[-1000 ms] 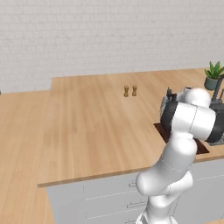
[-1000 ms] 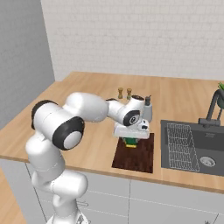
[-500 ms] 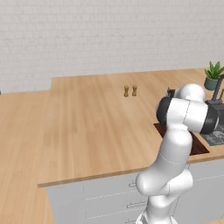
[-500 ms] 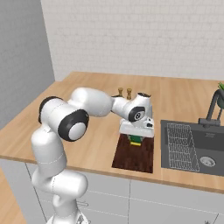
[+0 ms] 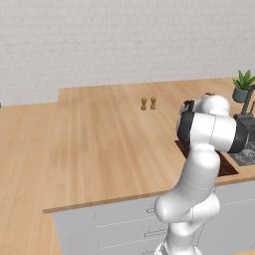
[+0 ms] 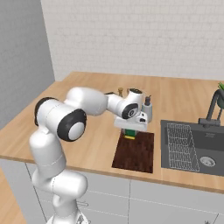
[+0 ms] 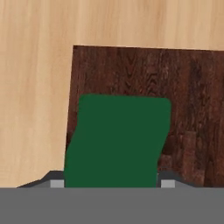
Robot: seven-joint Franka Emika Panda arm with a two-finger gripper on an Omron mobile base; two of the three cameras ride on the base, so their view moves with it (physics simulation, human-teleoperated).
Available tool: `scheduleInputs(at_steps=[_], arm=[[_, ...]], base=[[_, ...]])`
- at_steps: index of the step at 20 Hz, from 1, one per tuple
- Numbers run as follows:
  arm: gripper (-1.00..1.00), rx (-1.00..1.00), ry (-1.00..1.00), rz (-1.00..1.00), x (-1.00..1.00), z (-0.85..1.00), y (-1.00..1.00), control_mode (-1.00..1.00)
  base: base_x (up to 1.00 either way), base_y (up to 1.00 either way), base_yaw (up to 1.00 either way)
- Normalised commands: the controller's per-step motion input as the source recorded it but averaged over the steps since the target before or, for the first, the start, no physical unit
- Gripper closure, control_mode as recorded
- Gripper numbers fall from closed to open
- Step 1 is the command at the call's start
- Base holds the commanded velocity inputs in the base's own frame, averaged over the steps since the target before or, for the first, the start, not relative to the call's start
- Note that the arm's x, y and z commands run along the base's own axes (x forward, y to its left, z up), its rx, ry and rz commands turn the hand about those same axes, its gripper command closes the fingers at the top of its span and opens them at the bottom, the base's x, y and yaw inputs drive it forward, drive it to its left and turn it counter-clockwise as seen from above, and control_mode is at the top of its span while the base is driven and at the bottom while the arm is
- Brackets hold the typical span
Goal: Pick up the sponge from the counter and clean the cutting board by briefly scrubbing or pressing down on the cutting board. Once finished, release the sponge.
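soap bottle (image 6: 148, 108) beside claw (image 6: 129, 131) — board's near half bare

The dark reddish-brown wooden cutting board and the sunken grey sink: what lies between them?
Only a bare strip of the light-tan wood counter separates the cutting board from the sink, seen in the right base view.

Stood in a rendered kitchen with a white brick wall (image 5: 124, 40) behind and a plain grey wall (image 6: 22, 57) on the left side of the right base view. Had pale grey drawer fronts (image 5: 119, 224) with slim handles below the worktop. Held a dark sink (image 6: 199, 146) set into the top, with a grey metal grid (image 6: 177, 146) in its basin and a dark faucet (image 6: 212, 107) behind. Kept a potted green plant (image 5: 243, 85) near the faucet, two small brown shakers (image 5: 148, 103) further back, and a pale soap bottle (image 6: 147, 109) just beside the sink. Lit evenly, without hard shadows.
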Motion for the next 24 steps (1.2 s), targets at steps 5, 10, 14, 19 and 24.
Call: scheduleInputs(at_steps=[5,10,14,19,24], arm=[[1.00,-0.04,0.01,-0.03,0.34,-0.18,0.13,-1.00],[1.00,0.02,-0.01,-0.01,0.23,0.00,-0.22,-1.00],[1.00,0.03,-0.15,-0.02,0.04,-0.05,0.25,-1.00],[1.00,0.01,-0.03,-0.03,0.00,-0.03,0.22,-1.00],[1.00,0.00,0.01,0.00,0.05,-0.08,0.00,-1.00]], base=[[0.00,0.00,0.00],[0.00,0.00,0.00],[0.00,0.00,0.00],[0.00,0.00,0.00],[0.00,0.00,0.00]])
